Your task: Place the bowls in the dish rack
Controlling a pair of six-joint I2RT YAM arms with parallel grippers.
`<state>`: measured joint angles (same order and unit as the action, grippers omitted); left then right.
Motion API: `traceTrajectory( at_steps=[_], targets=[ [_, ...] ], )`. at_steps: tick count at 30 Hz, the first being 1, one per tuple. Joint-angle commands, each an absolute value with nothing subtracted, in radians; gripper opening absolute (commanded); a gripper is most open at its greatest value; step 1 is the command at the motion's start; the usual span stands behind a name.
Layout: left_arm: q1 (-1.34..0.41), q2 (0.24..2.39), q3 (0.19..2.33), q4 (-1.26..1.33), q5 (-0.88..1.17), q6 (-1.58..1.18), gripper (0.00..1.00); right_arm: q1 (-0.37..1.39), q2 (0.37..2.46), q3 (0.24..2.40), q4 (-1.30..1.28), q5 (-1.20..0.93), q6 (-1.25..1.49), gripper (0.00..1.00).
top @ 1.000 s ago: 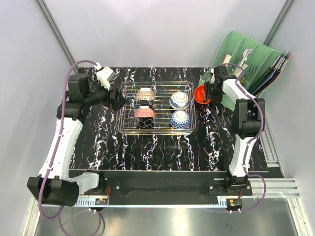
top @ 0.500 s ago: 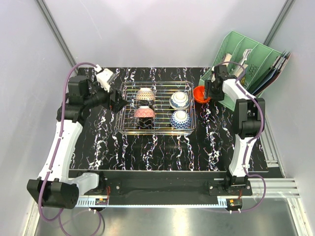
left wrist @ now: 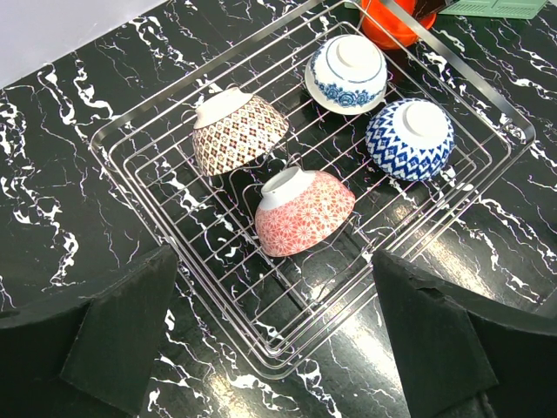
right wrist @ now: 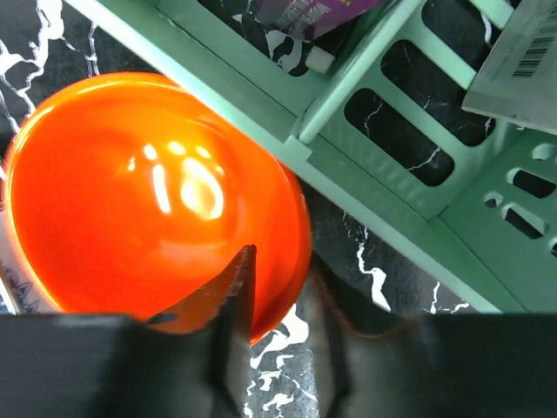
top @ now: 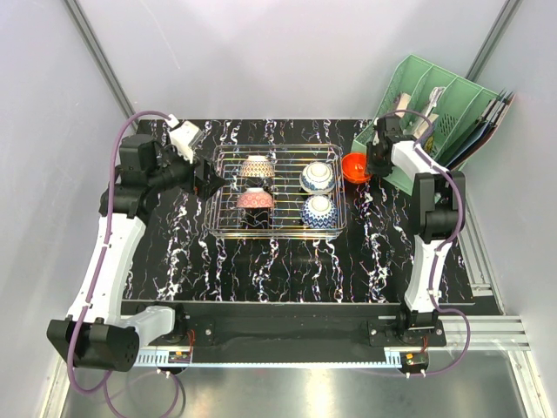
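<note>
The silver wire dish rack [top: 222,228] [left wrist: 174,254] holds several upturned bowls: a pink diamond-patterned one [left wrist: 237,131], a pink floral one [left wrist: 305,213], a blue-and-white one [left wrist: 348,70] and a blue zigzag one [left wrist: 409,139]. The plain orange bowl [top: 352,165] [right wrist: 148,192] stands upright on the table just right of the rack. My right gripper [top: 370,165] [right wrist: 287,261] straddles its rim, one finger inside and the other, blurred, outside; contact is unclear. Open and empty, my left gripper [top: 209,183] [left wrist: 274,257] hovers over the rack's left corner.
A green slotted organiser [top: 444,100] [right wrist: 392,174] with papers stands right behind the orange bowl, close to my right gripper. The black marbled tabletop [top: 261,270] stretches in front of the rack. Grey walls enclose the table.
The right gripper's jaws have narrowed around the orange bowl's rim, and the wrist has edged slightly toward the back. The left arm has hardly moved.
</note>
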<state>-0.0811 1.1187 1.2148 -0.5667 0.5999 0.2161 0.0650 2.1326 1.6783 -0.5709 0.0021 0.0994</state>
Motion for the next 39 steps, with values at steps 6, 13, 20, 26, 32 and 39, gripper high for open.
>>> traceTrajectory(
  at_steps=[6, 13, 20, 26, 32, 39],
  targets=[
    [-0.129, 1.176, 1.213, -0.488, 0.609, 0.183, 0.99, 0.060, 2.137, 1.684, -0.537, -0.017, 0.120, 0.00],
    [-0.179, 1.344, 1.336, -0.443, 0.601, 0.086, 0.99, 0.060, 1.901, 1.611, -0.560, 0.115, 0.066, 0.00],
    [-0.250, 1.489, 1.453, -0.437, 0.589, 0.005, 0.99, 0.061, 1.695, 1.568, -0.600, 0.222, -0.029, 0.00],
    [-0.293, 1.583, 1.531, -0.431, 0.575, -0.078, 0.99, 0.107, 1.592, 1.574, -0.591, 0.236, -0.104, 0.00],
    [-0.308, 1.696, 1.632, -0.405, 0.535, -0.239, 0.99, 0.277, 1.611, 1.574, -0.523, 0.321, -0.186, 0.00],
    [-0.373, 1.743, 1.657, -0.407, 0.496, -0.241, 0.99, 0.419, 1.715, 1.643, -0.514, 0.360, -0.199, 0.00]
  ],
)
